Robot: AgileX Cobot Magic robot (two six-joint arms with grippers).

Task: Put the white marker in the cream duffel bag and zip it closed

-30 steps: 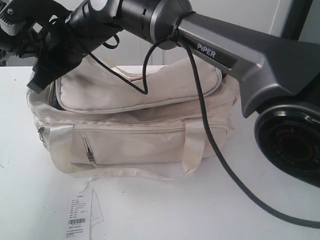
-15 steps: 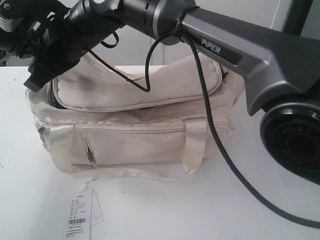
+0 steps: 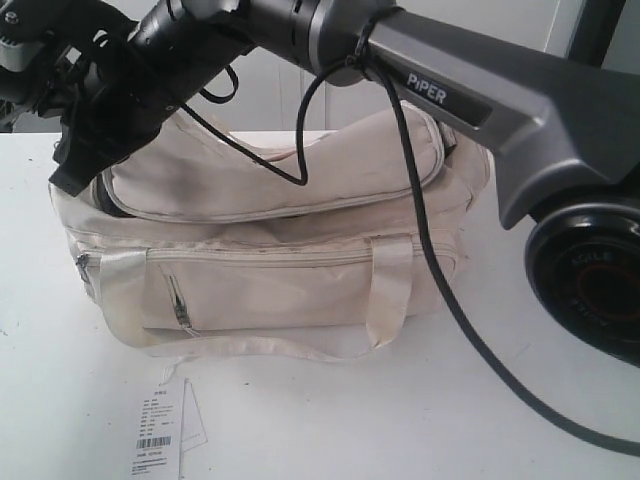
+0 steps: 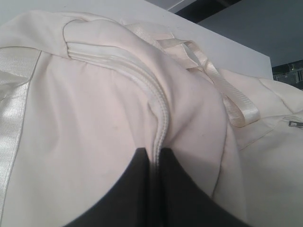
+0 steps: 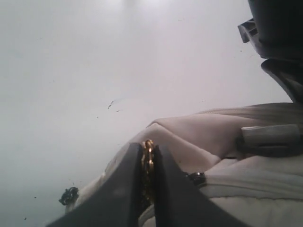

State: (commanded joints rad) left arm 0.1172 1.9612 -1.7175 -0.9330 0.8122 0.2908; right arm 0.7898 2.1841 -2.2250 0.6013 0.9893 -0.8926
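Cream fabric, soft and slack, forms the cream duffel bag (image 3: 280,270) on a white table (image 3: 330,430). The right gripper (image 5: 148,163) is almost shut, pinched on a small gold metal piece (image 5: 148,151) at the bag's end, probably the zip pull. The left gripper (image 4: 154,163) is clamped on a piped seam (image 4: 158,120). The white marker is not seen. Cloth will give, so 2 firm holds are needed.

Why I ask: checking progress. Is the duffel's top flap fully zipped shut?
No, the top flap of the cream duffel bag is lifted, with a dark gap showing under its edge.
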